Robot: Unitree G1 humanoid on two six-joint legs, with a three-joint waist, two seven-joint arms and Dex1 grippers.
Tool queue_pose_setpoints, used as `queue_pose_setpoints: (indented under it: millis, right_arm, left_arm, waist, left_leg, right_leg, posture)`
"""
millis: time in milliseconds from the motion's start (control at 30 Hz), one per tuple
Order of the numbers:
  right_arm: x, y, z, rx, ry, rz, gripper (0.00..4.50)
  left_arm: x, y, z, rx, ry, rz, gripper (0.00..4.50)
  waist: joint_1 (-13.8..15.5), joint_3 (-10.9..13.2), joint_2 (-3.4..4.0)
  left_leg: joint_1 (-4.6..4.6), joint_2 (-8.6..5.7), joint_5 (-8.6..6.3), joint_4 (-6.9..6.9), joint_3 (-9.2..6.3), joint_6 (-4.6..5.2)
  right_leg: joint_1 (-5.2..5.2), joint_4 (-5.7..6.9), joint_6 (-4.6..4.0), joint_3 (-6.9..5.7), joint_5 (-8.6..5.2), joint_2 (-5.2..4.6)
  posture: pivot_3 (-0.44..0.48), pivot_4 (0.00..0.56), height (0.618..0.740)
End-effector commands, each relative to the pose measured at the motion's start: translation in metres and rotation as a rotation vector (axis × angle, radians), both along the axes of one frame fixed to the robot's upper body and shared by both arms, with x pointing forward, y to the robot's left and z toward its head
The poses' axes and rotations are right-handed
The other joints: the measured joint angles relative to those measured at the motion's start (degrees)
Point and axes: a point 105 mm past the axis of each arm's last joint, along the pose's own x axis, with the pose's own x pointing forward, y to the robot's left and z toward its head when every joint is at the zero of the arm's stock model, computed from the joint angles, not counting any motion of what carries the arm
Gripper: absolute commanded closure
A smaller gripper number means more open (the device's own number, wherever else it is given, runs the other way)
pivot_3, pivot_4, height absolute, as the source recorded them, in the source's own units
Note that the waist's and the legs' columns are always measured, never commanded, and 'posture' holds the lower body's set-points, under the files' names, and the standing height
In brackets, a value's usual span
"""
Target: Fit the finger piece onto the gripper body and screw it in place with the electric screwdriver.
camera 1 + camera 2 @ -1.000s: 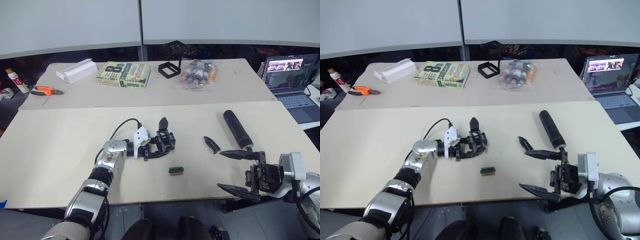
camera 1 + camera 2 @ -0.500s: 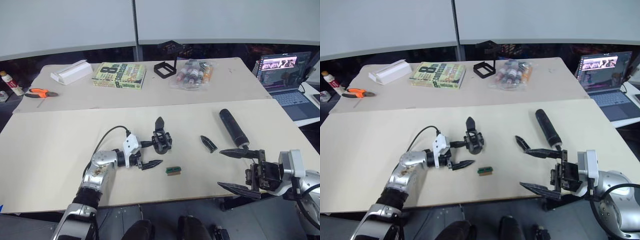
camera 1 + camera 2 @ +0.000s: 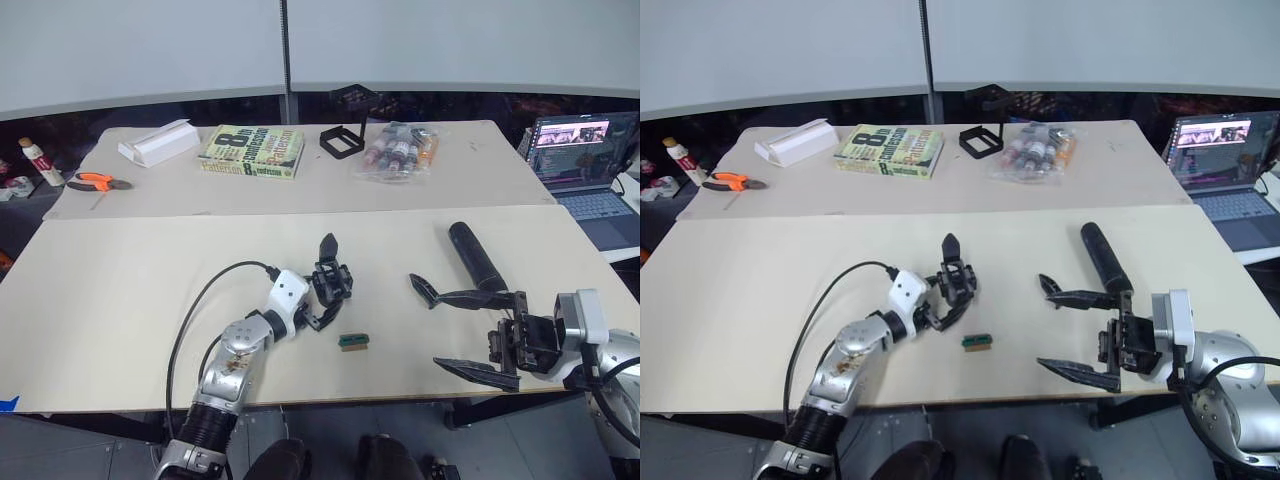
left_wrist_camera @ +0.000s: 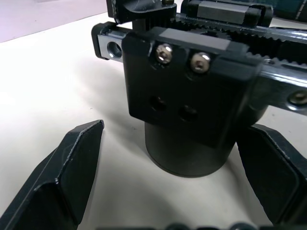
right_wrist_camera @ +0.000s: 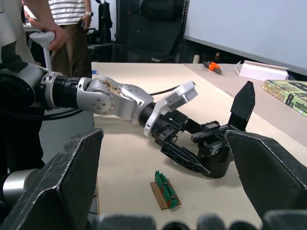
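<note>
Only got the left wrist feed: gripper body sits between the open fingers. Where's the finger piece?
Observer: The finger piece lies on the table, to the robot's right of the gripper body.
Operator: Right gripper?
Observer: The right gripper is open and empty, its far fingertip well above the table.
Operator: Screwdriver?
Observer: The electric screwdriver lies on the table just beyond that gripper, not held.

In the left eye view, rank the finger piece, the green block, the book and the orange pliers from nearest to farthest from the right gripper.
1. Finger piece: on the table by the upper finger of the right gripper.
2. Green block: toward the robot's left, mid-table.
3. Book: on the far table, left of centre.
4. Orange pliers: far table's left end.
</note>
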Motion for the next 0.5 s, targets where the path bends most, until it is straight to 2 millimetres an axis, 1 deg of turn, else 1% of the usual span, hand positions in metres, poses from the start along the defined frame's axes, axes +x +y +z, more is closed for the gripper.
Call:
queue_pose_setpoints:
  millis: [33, 233, 267, 300, 400, 500]
  right_arm:
    - [-0.001, 0.001, 0.005, 0.007, -0.019, 0.013, 0.00]
    - [0.000, 0.002, 0.002, 0.016, -0.018, 0.016, 0.00]
    - [0.001, 0.002, 0.001, 0.016, -0.018, 0.017, 0.00]
    - [0.001, 0.002, 0.001, 0.018, -0.018, 0.017, 0.00]
    - [0.001, 0.002, -0.001, 0.021, -0.018, 0.018, 0.00]
    - [0.001, 0.002, -0.002, 0.023, -0.018, 0.017, 0.00]
  left_arm:
    - [-0.001, -0.010, -0.006, 0.015, 0.031, -0.027, 0.01]
    - [0.002, -0.016, -0.006, 0.008, 0.046, -0.034, 0.01]
    - [0.002, -0.017, -0.006, 0.006, 0.047, -0.038, 0.52]
    - [0.001, -0.017, -0.006, 0.004, 0.046, -0.046, 0.78]
    - [0.000, -0.014, -0.002, -0.016, 0.041, -0.071, 2.17]
    - [0.000, -0.009, 0.008, -0.041, 0.002, -0.107, 2.22]
  waist:
    - [0.0, 0.0, 0.00]
    - [0.5, 0.0, 0.00]
    - [0.6, 0.0, 0.00]
    - [0.6, 0.0, 0.01]
    - [0.6, 0.0, 0.00]
    - [0.4, 0.0, 0.01]
  left_leg:
    - [0.02, 0.00, 0.00, 0.00, 0.00, 0.00]
    - [0.09, 0.00, -0.01, 0.01, 0.00, 0.02]
    - [0.09, 0.00, -0.01, 0.01, 0.00, 0.01]
    - [0.09, -0.01, -0.01, 0.01, 0.00, 0.01]
    - [0.10, 0.00, -0.01, 0.01, 0.00, 0.01]
    - [0.09, 0.01, -0.01, 0.00, 0.00, 0.01]
  right_leg:
    - [0.03, 0.00, 0.00, 0.00, 0.00, 0.00]
    - [0.13, -0.02, 0.01, -0.03, 0.00, -0.01]
    - [0.14, -0.03, 0.02, -0.03, 0.00, -0.01]
    - [0.15, -0.03, 0.02, -0.03, 0.01, -0.01]
    - [0.15, -0.04, 0.03, -0.02, 0.01, -0.01]
    - [0.11, -0.04, 0.03, -0.02, 0.01, 0.00]
  posture:
    - [0.000, 0.150, 0.740]
    - [0.000, 0.150, 0.740]
    - [0.000, 0.150, 0.740]
    - [0.000, 0.150, 0.740]
    - [0.000, 0.150, 0.740]
    - [0.000, 0.150, 0.740]
